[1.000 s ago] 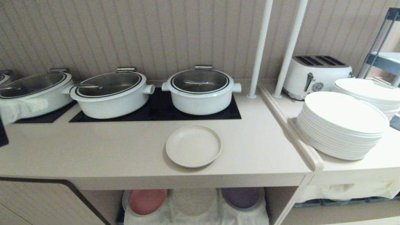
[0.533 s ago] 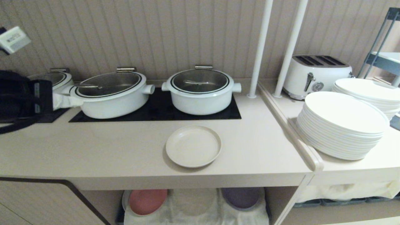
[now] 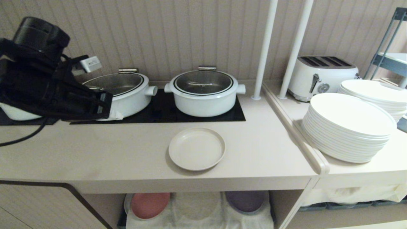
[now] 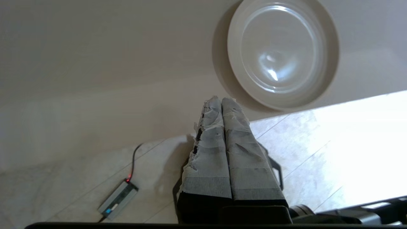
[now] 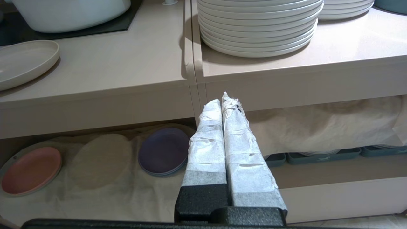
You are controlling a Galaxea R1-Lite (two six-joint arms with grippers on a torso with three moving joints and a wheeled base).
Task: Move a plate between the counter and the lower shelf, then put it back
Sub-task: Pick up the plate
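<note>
We see the plate (image 3: 196, 149) flat on the worktop (image 3: 95, 152), centre frame, untouched. Left tool (image 4: 221, 101) at upper left is closed and empty, likely approaching; right tool (image 5: 225, 98) likewise pinched on nothing

We count one small cream plate (image 3: 196, 149) on the counter (image 3: 95, 156), and one white lidded pot (image 3: 205, 92) fully in sight on the black hob, a second partly hidden by the left gripper, with part of a third pot's white body showing behind the left arm. On the adjoining top stand two stacks of large white plates (image 3: 348, 127) and one toaster (image 3: 324, 76). Two white poles (image 3: 265, 47) rise between the tops. In the lower shelf (image 3: 197, 206) we see one pink plate (image 3: 149, 205) and one purple plate (image 3: 245, 201). Two grippers appear: the left gripper (image 4: 221, 101) and the right gripper (image 5: 224, 98), each with two taped fingers pressed together.
</note>
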